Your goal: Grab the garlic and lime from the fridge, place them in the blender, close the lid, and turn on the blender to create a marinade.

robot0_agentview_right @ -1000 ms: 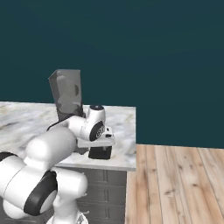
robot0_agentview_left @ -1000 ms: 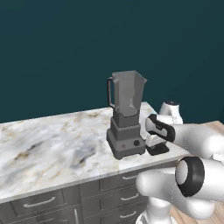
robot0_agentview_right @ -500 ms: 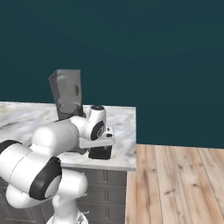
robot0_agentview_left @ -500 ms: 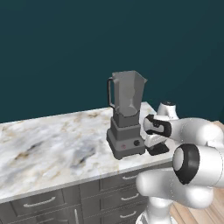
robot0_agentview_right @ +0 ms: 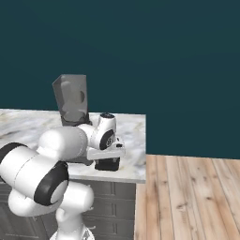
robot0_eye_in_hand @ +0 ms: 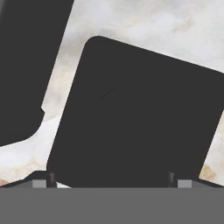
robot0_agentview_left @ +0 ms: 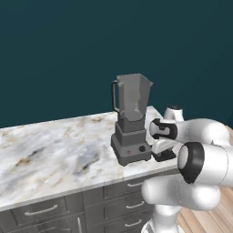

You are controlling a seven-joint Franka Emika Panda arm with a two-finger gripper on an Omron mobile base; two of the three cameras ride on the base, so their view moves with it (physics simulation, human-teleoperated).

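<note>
Since a second ago the arm's elbow has swung up and in over the counter's near edge; the blender and lid have not moved, and the hand stays low at the same spot. The blender (robot0_agentview_left: pixel 131 120) stands on the marble counter (robot0_agentview_left: pixel 50 157) near its right end, jar open on top, handle to the left. The lid (robot0_eye_in_hand: pixel 135 116) lies flat on the counter just right of the blender's base, apart from it by a thin strip of marble. The gripper (robot0_agentview_left: pixel 163 151) hangs straight down over the lid, jaws spread wide, holding nothing. In the hand view the lid sits directly under the claw, tilted, with one fingertip (robot0_eye_in_hand: pixel 51 178) at each near corner; contact cannot be told. Wooden floor (robot0_agentview_right: pixel 187 197) lies right of the counter.
</note>
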